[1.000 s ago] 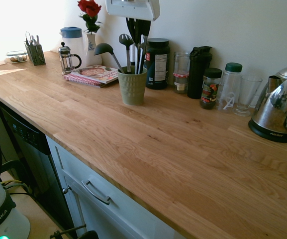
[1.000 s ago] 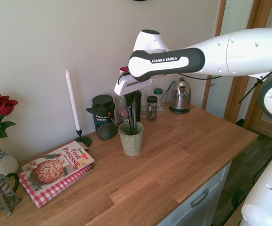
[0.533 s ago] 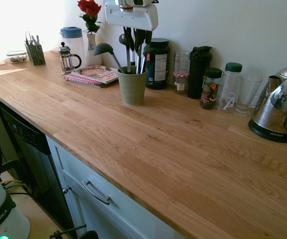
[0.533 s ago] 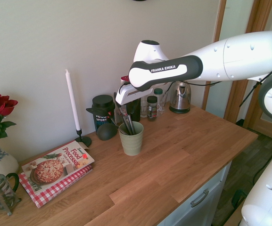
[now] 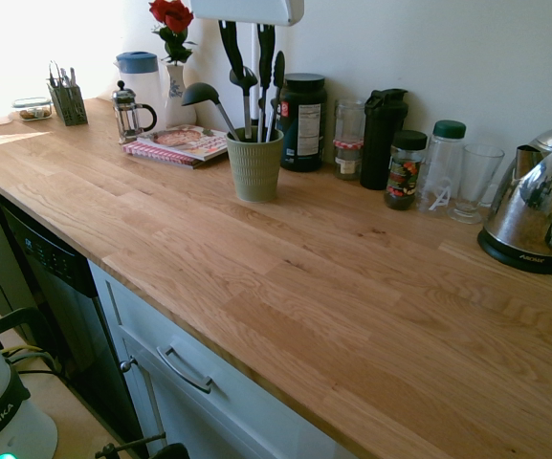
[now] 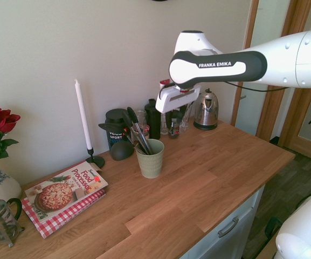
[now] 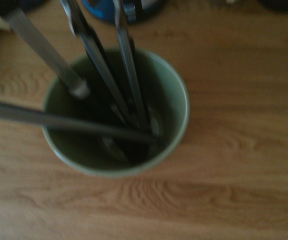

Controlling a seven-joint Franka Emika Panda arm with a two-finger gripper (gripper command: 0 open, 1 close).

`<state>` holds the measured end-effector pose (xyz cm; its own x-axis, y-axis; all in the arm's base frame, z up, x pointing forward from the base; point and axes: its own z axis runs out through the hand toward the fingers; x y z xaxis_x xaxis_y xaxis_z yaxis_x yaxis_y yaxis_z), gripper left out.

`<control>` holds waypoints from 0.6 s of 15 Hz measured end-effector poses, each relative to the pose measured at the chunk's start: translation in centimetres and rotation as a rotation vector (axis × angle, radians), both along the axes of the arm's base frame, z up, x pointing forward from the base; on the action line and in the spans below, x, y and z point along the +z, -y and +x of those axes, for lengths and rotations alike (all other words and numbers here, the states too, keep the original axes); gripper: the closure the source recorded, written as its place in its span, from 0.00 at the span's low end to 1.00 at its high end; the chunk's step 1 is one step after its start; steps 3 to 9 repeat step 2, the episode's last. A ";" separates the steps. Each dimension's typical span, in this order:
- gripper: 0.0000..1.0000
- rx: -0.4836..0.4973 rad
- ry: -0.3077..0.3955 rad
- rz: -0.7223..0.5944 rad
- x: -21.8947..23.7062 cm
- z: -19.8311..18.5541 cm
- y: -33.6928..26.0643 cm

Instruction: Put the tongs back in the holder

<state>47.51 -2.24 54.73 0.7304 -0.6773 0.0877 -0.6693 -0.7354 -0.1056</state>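
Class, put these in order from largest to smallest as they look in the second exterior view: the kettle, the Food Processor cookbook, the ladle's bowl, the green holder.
1. Food Processor cookbook
2. Kettle and green holder: too alike to rank
3. Ladle's bowl

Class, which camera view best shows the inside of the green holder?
The wrist view: it looks down into the holder, though blurred, showing its inner wall and utensils. Both exterior views mainly show its ribbed outside.
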 end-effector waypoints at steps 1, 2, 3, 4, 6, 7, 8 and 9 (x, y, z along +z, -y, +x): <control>0.00 0.001 -0.043 -0.003 -2.4 -1.2 0.2; 0.00 0.001 -0.075 -0.014 -4.3 -2.5 0.2; 0.00 0.001 -0.075 -0.014 -4.3 -2.5 0.2; 0.00 0.001 -0.075 -0.014 -4.3 -2.5 0.2; 0.00 0.001 -0.075 -0.014 -4.3 -2.5 0.2; 0.00 0.001 -0.075 -0.014 -4.3 -2.5 0.2; 0.00 0.001 -0.075 -0.014 -4.3 -2.5 0.2; 0.00 0.001 -0.075 -0.014 -4.3 -2.5 0.2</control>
